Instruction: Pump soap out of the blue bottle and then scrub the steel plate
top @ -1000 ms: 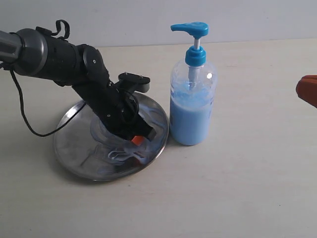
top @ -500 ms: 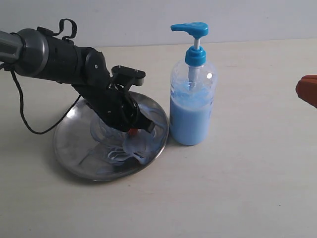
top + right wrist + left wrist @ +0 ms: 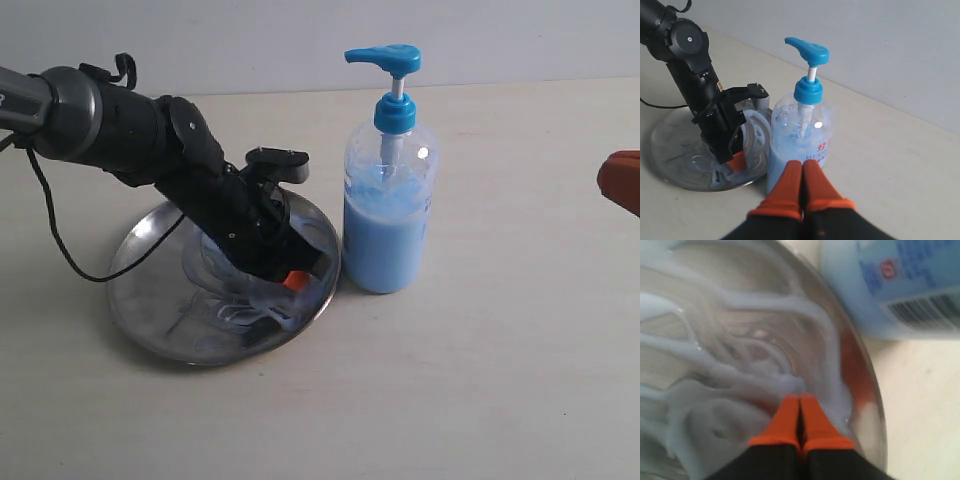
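Touching steel plate [image 3: 150, 300], left fingers [image 3: 785, 421] pinched together (right fingers [image 3: 789, 186] too); blue bottle [image 3: 386, 235] label [image 3: 912, 277] illegible.

Beige tabletop [image 3: 500, 380], pale wall [image 3: 250, 40]

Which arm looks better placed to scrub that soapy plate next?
The left arm: its shut jaws sit in the soap on the steel plate; the right arm hangs beyond the blue bottle.

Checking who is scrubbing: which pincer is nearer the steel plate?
Left. The left pincer rests its shut tips on the steel plate; the right pincer hangs off the plate, beyond the blue bottle.
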`<state>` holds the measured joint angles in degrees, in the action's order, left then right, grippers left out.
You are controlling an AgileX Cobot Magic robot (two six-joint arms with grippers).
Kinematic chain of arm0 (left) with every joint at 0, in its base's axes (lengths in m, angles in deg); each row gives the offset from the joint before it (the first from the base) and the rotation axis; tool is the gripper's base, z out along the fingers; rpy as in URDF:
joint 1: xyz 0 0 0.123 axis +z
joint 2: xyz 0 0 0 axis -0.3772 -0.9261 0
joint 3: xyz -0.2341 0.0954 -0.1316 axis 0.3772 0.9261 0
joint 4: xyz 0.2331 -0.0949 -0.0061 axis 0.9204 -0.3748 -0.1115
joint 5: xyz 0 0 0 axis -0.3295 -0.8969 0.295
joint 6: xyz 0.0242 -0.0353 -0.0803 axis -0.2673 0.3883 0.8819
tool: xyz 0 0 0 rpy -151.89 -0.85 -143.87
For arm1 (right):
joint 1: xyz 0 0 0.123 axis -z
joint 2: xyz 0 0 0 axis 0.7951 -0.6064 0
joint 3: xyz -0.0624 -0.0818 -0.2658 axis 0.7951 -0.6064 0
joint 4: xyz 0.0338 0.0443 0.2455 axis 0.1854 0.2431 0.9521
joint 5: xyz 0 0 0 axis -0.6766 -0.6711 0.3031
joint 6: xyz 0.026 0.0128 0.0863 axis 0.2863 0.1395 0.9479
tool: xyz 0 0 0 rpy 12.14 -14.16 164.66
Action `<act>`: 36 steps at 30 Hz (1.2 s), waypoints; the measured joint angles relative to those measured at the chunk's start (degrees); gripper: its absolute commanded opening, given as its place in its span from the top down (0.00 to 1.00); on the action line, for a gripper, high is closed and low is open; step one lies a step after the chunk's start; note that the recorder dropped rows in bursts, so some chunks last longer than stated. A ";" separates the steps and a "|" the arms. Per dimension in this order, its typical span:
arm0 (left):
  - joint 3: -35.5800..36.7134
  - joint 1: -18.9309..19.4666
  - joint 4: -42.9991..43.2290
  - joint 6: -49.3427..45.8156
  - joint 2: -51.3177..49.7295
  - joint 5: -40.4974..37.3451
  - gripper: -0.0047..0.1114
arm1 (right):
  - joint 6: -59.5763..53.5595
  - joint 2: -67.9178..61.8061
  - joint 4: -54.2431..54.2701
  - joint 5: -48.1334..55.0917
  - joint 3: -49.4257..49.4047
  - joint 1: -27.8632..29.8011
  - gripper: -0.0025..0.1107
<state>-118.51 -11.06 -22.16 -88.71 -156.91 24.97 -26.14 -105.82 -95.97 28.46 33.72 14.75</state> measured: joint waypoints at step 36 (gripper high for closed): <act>-0.10 -0.12 19.16 19.98 0.82 1.39 0.96 | -0.40 3.74 0.92 1.01 0.00 0.00 0.98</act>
<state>-118.61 -11.18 -3.00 -68.73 -156.09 26.36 -26.55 -102.08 -95.05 29.47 33.72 14.75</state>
